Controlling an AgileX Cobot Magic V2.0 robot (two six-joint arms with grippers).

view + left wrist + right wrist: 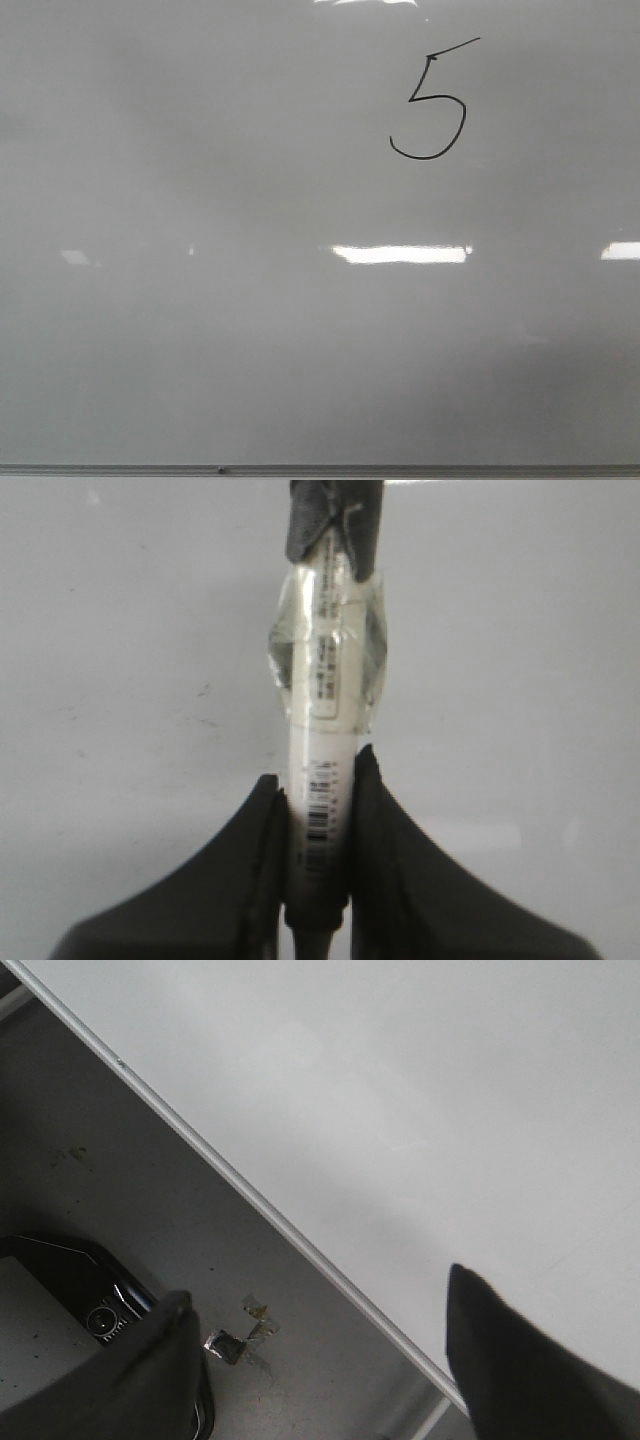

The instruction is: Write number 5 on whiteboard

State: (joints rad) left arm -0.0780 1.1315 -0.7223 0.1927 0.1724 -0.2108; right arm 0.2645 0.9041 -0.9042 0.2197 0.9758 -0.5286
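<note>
We see the whiteboard (250, 330) filling the front view, a glossy pale-grey surface with bright light reflections across its middle and a thin grey metal edge along the near side. In the right wrist view the same board (420, 1090) runs diagonally, its metal edge separating it from a darker grey floor (130, 1190) beside it.

The number 5 (430, 105) sits on the board in the upper right part of the front view, a thin black hand-drawn digit with a slanted top stroke and a rounded belly. No arm shows in that view.

In the left wrist view we find the left end effector (318, 790) clamped on a white marker (322, 680); the two dark fingers (245, 860) press against the barrel from both sides. The marker barrel carries a barcode label near the grip, a wrap of clear tape further along, and a dark section at its far end, with the board behind it.

In the right wrist view the right end effector (320, 1310) has its fingers (500, 1360) well apart, holding nothing. A black device (90, 1300) lies on the floor near one finger, and a small scrap of tape (240, 1335) lies just beside it.
</note>
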